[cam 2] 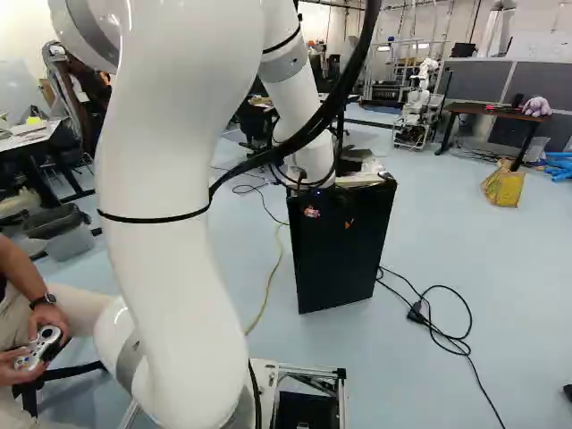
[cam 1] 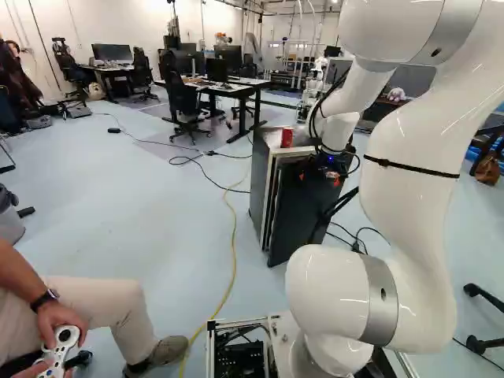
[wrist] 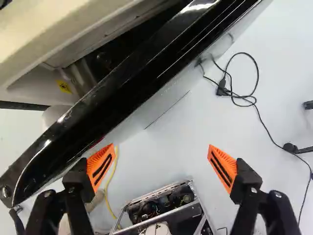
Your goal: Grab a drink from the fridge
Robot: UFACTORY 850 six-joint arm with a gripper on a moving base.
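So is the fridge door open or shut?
Partly open: the door stands away from the fridge's body, and the wrist view shows a gap between them with some of the inside.

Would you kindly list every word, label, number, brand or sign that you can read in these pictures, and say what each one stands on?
No word, number or brand is readable in any view.
Small yellow label with a dark mark, on a pale surface of the black-doored fridge, seen past the door's edge: too small to read.
Red can on top of the fridge: any print is too small to read.
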